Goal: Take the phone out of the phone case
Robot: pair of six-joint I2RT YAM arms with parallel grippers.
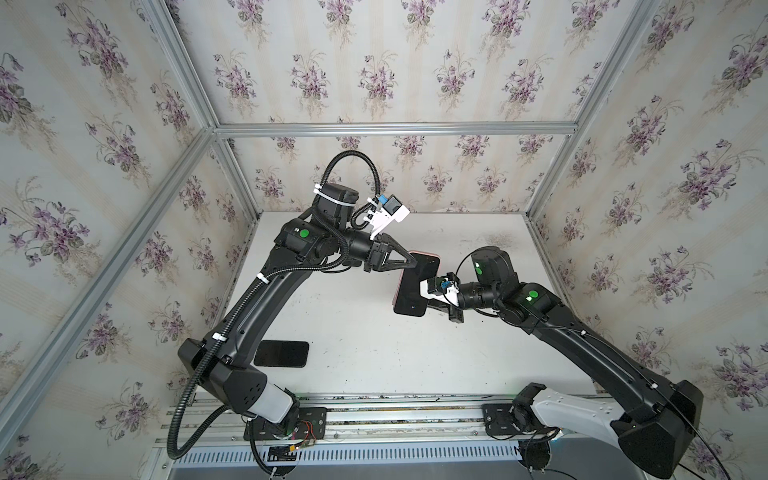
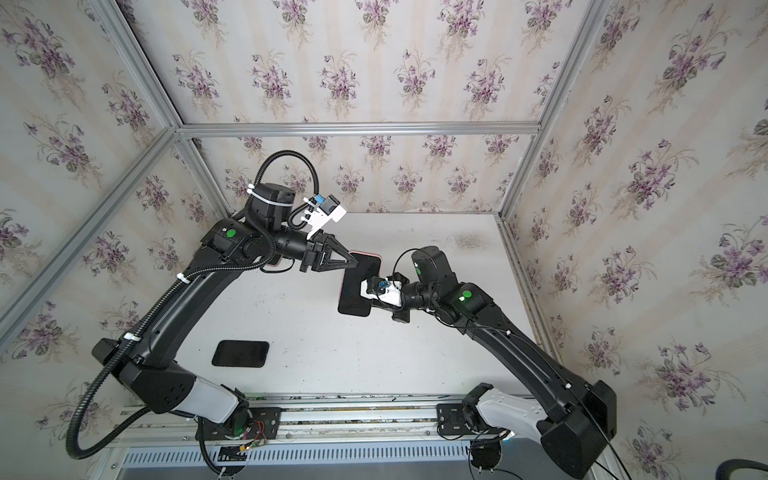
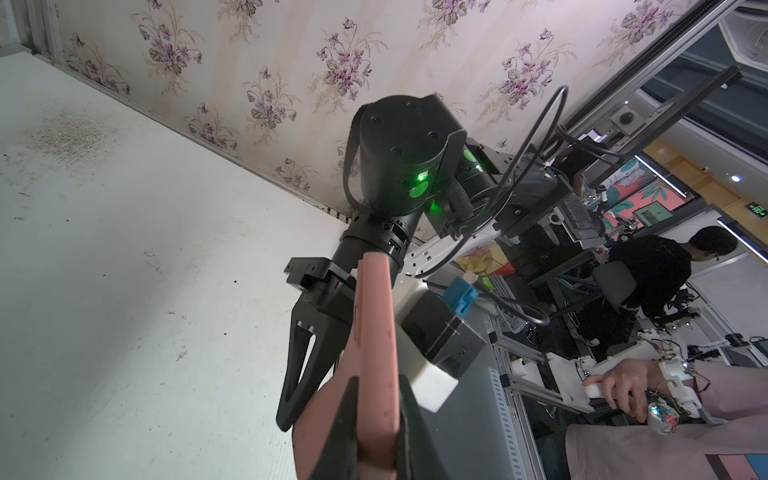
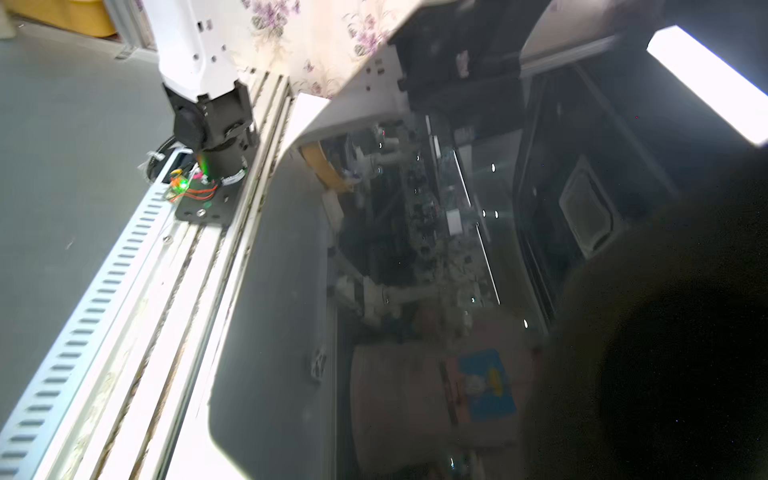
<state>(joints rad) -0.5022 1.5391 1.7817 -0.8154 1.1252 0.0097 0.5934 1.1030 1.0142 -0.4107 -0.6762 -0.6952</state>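
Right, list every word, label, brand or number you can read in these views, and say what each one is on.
No text is legible in any view.
Small green lit sign in the room behind, left wrist view: too small to read.
Blue picture mirrored in the screen of the glossy black phone: blurred.
Pink rubbery phone case: no markings visible.
Flat black slab on the white table: no markings visible.

Both top views bright, even, sharp; wide-angle bending at edges, soft shadows on table (image 1: 374, 353). Left wrist sharp, background room dim. Right wrist blurry: phone (image 4: 415, 270) glass mirrors glare, light strip (image 4: 706, 79) blown out, dark smear in corner.
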